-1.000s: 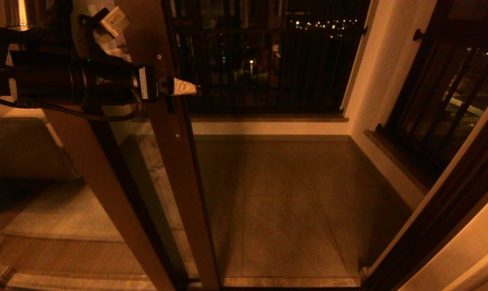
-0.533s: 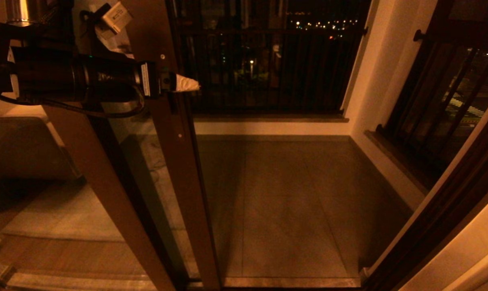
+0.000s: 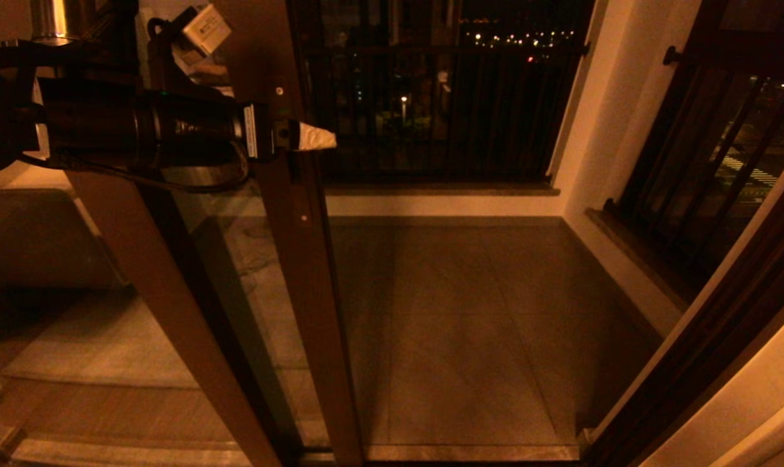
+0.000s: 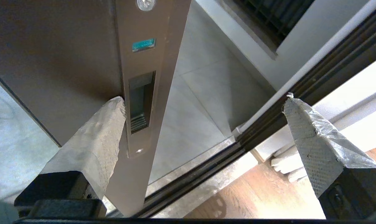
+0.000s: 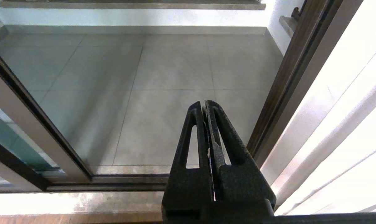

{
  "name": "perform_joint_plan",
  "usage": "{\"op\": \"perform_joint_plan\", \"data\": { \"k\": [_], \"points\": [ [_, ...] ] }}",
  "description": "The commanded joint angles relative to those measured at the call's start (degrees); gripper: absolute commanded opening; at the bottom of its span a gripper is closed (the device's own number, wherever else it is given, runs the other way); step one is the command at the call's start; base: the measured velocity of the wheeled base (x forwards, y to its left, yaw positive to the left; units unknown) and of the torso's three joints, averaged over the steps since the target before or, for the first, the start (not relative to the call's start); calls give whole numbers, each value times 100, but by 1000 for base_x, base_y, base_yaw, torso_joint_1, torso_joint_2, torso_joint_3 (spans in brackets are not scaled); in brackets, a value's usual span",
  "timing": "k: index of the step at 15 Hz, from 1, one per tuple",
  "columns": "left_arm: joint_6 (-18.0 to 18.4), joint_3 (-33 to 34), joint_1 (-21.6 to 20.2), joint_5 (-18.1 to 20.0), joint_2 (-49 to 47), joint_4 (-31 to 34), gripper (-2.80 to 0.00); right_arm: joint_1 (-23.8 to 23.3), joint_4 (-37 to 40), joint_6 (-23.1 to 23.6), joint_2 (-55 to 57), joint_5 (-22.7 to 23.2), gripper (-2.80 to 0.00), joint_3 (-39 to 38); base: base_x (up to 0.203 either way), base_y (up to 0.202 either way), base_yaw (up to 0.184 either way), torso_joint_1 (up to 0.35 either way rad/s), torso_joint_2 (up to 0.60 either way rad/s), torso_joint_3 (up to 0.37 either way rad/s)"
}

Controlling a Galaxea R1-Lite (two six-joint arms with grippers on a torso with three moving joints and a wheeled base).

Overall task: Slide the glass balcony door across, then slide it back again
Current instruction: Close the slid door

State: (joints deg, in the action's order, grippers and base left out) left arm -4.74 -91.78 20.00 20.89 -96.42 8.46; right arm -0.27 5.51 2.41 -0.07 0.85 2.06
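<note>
The glass balcony door (image 3: 236,272) stands at the left of the head view, its dark brown upright edge (image 3: 301,259) running from top to floor. My left gripper (image 3: 304,137) reaches in from the left at handle height and is open. In the left wrist view my left gripper (image 4: 204,98) has one taped finger (image 4: 97,133) pressed against the frame beside the recessed handle plate (image 4: 141,102). The other finger (image 4: 312,137) hangs free in the doorway. My right gripper (image 5: 205,104) is shut on nothing, held low over the threshold, out of the head view.
A second brown-framed pane (image 3: 158,292) overlaps behind the door. Beyond lies the tiled balcony floor (image 3: 470,337) with black-barred railings at the back (image 3: 431,110) and right (image 3: 723,162). The dark door jamb (image 3: 703,337) bounds the opening on the right; the floor track (image 4: 188,183) crosses below.
The door's upright edge and my left gripper have shifted a little to the right together, narrowing the opening slightly.
</note>
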Motion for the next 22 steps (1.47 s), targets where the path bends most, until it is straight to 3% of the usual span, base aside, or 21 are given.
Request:
{"op": "perform_joint_plan", "data": {
  "k": [1, 22],
  "points": [
    [-9, -14, 31, -24, -35, 35, 0, 0, 3, 5, 7, 3, -280, 4, 0, 0, 0, 0, 0, 0],
    [-18, -507, 434, -314, -492, 33, 0, 0, 3, 5, 7, 3, -280, -4, 0, 0, 0, 0, 0, 0]
  ]
}}
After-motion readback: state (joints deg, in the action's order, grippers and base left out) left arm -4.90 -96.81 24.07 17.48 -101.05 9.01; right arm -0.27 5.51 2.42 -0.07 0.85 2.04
